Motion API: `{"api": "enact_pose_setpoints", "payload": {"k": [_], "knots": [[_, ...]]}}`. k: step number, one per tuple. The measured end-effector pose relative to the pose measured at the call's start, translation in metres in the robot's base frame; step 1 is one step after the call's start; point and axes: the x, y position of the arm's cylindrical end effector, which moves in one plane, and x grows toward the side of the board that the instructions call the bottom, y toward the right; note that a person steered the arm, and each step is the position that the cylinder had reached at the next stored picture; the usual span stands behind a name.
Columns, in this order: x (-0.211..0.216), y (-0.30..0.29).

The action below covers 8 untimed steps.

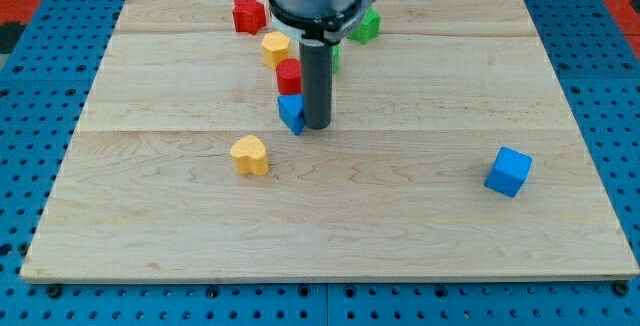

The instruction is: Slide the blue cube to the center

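The blue cube (509, 171) sits on the wooden board (400, 226) at the view's right, a little below mid height. My tip (317, 126) is near the board's middle, far to the left of the cube. The tip stands right beside a small blue block (291, 113), on its right side. A red cylinder (289, 76) stands just above that blue block.
A yellow heart-shaped block (250, 155) lies left of and below the tip. A yellow hexagonal block (276, 49) and a red star-shaped block (249, 14) lie toward the view's top. Two green blocks (367, 24) are partly hidden behind the arm.
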Motion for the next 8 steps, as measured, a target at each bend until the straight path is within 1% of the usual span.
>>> {"api": "enact_pose_setpoints", "payload": {"k": [1,2,3,4,5,6,7,8], "knots": [[-0.006,-0.010],[-0.006,0.075],[-0.002,0.220],[0.033,0.319],[0.080,0.323],[0.075,0.263],[0.066,0.152],[0.067,0.108]]}}
